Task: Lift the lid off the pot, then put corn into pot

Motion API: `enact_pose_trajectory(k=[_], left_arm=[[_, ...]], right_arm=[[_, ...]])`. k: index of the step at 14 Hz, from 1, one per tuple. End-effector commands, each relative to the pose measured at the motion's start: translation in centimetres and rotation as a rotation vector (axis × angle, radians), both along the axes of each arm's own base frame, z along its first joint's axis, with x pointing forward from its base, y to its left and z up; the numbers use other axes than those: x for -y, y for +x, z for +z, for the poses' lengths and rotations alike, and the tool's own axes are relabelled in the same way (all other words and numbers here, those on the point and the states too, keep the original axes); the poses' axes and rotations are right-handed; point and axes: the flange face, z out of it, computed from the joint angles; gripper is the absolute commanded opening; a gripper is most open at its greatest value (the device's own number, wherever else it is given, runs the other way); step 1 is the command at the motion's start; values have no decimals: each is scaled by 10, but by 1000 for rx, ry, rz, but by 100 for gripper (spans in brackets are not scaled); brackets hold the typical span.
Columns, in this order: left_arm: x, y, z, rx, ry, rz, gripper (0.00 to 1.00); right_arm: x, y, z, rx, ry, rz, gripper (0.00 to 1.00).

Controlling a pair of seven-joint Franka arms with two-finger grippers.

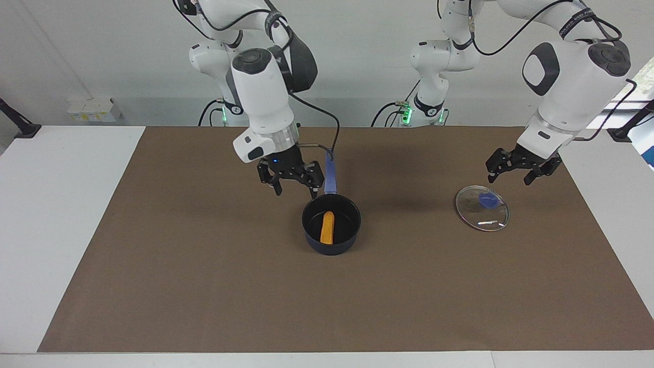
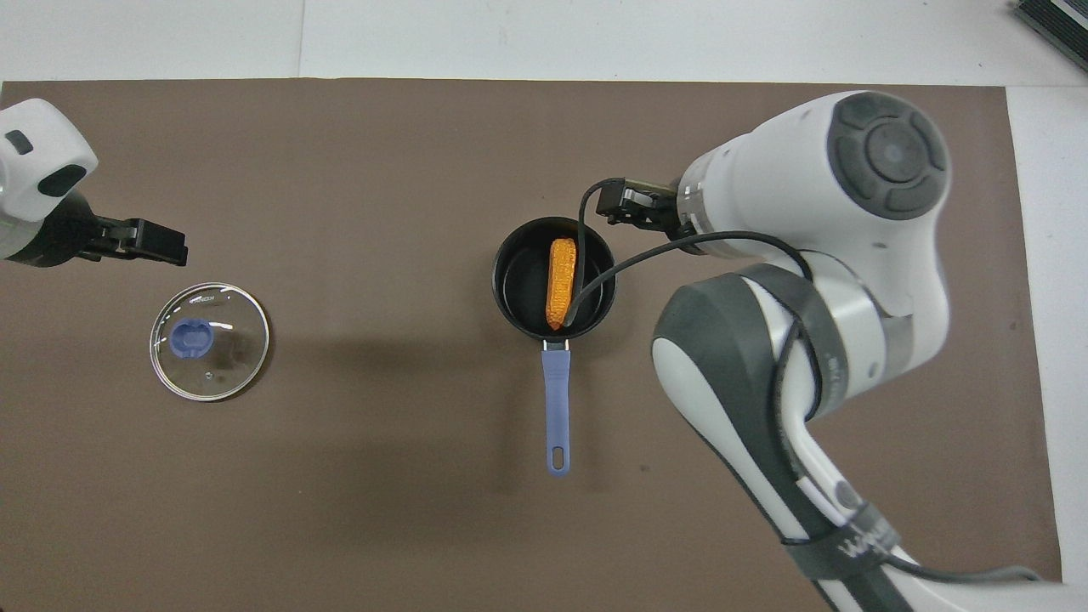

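Corn's in the pot! The orange corn (image 1: 327,227) lies on the black floor of the navy pot (image 1: 352,236), whose blue-purple handle (image 1: 330,175) points toward the robots. The right gripper (image 1: 291,185) hangs in the air with its fingers spread and nothing between them, just beside the pot and a touch toward the right arm's end of the table from the pot's rim. Over at the left arm's end, the left gripper (image 1: 515,174) hovers with its fingers parted too, empty, above the brown mat (image 1: 204,286). Right below and just ahead of it, the glass lid (image 1: 482,208) lies flat on the mat, blue knob (image 1: 487,200) up, well apart from the pot.
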Motion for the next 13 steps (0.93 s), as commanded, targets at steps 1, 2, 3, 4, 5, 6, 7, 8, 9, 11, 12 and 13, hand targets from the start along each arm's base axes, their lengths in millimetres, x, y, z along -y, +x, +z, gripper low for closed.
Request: enact_pose_trajectory(k=[1, 2, 3, 4, 5, 6, 7, 8, 9, 11, 12, 13], left_arm=[[-9, -6, 31, -27, 21, 2, 100], [-14, -12, 41, -33, 20, -9, 100], [-19, -19, 53, -28, 13, -24, 100], [-23, -25, 60, -28, 11, -35, 100], [-22, -30, 66, -31, 10, -40, 100], [-21, -33, 68, -46, 16, -42, 100], [-20, -35, 72, -61, 21, -45, 100], [-19, -38, 84, -66, 19, -49, 100], [-18, -39, 90, -62, 21, -50, 100], [-15, -41, 88, -58, 18, -50, 100], [-17, -40, 88, -55, 16, -46, 100], [-18, -40, 88, -55, 16, -44, 100]], right_arm=[[59, -14, 38, -7, -9, 25, 100], [88, -20, 54, -12, -17, 32, 100], [109, -26, 65, -23, -26, 51, 100], [129, -34, 76, -32, -34, 70, 100], [148, -43, 87, -45, -41, 90, 100], [169, -52, 95, -59, -48, 103, 100], [187, -59, 102, -72, -51, 114, 100], [201, -65, 110, -70, -55, 133, 100], [216, -69, 113, -76, -73, 148, 100], [229, -74, 122, -92, -149, 200, 100], [233, -73, 124, -93, -167, 205, 100], [236, -73, 124, -94, -170, 200, 100]])
